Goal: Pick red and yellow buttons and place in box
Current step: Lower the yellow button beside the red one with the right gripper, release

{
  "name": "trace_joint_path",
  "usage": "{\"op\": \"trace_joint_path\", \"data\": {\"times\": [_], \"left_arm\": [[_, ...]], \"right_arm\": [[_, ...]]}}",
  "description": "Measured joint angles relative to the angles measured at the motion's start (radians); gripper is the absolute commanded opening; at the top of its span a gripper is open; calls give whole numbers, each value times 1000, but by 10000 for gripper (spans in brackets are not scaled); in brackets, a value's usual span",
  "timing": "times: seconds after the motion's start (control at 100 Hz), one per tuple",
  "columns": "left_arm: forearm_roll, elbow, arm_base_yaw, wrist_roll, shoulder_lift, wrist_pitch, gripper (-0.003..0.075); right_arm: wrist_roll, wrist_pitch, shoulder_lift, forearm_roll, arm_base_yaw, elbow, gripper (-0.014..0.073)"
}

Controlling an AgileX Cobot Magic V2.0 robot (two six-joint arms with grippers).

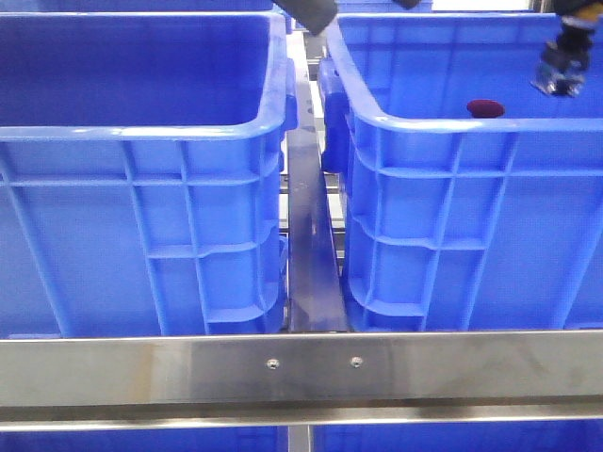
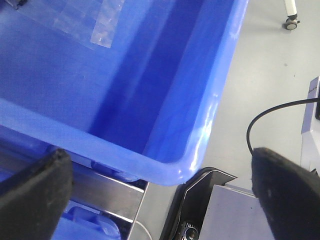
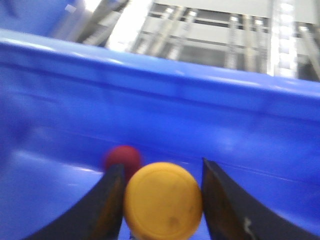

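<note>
Between the fingers of my right gripper (image 3: 162, 200) I am holding the yellow button (image 3: 163, 200); in the right wrist view its domed face is filling the gap, with one dark finger (image 3: 107, 200) touching it on one side and the other touching it on the opposite side, so I am clamping it rather than hanging loose around it. Just beyond it the red button (image 3: 121, 159) is lying on the floor of the right box (image 1: 443, 122), partly hidden behind that finger and sitting near the foot of the box's far wall; past that wall's rim some blurred metal framing is showing.

In the front view a steel rail (image 1: 301, 369) is running across nearest the camera; behind it the two blue boxes are standing side by side with a narrow metal channel (image 1: 309, 254) between them; the left box (image 1: 141, 132) is showing nothing inside from this angle. Over the right box's rim the red button (image 1: 485, 108) is showing as a small dark red spot against the inside, and my right gripper (image 1: 563, 71) is hanging above that box near its far right side.

My left gripper (image 2: 160, 200) is standing wide open; its black pads (image 2: 35, 195) are well apart with nothing between them, hovering over a rounded corner of a blue box (image 2: 200, 130), with grey floor (image 2: 265, 65) and a black cable (image 2: 270, 115) beyond.
</note>
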Motion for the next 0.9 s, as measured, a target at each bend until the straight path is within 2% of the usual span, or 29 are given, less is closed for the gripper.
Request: {"op": "trace_joint_path", "data": {"times": [0.14,0.48,0.71,0.79,0.9], "left_arm": [[0,0,0,2,0,-6,679],[0,0,0,2,-2,-14,679],[-2,0,0,2,-2,-16,679],[-2,0,0,2,-2,-18,679],[-2,0,0,2,-2,-20,679]], "right_arm": [[-33,-81,79,0,0,-5,235],[-42,-131,290,3,0,-131,235],[-42,-145,328,10,0,-147,243],[-45,-145,328,10,0,-147,295],[-45,-145,328,10,0,-147,414]]}}
